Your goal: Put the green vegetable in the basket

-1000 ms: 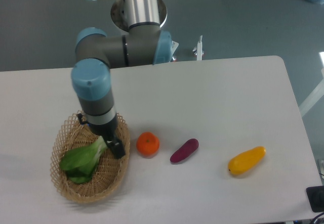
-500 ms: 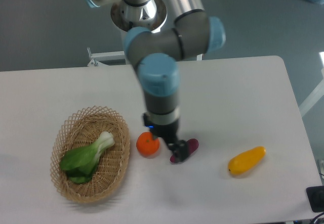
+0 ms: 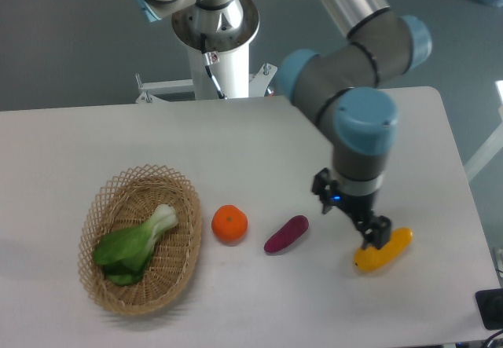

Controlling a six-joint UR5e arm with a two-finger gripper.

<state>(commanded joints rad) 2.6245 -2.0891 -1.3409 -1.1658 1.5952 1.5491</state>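
The bok choy [image 3: 132, 244] lies inside the wicker basket [image 3: 182, 269] near the desk's [image 3: 259, 148] left front corner, leaves toward the front edge. Toward the right edge, the gripper [image 3: 375, 234] hangs over the yellow vegetable [image 3: 387, 249]; its fingers are open. An orange [image 3: 229, 224] and a purple vegetable [image 3: 286, 234] lie between.

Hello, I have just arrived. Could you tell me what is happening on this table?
A robot arm is working at a white table. The green vegetable already lies inside the basket on the left, with nothing holding it. The gripper is now far to the right, just over the yellow vegetable; its fingers are open. An orange and a purple vegetable lie between the basket and the gripper, untouched.
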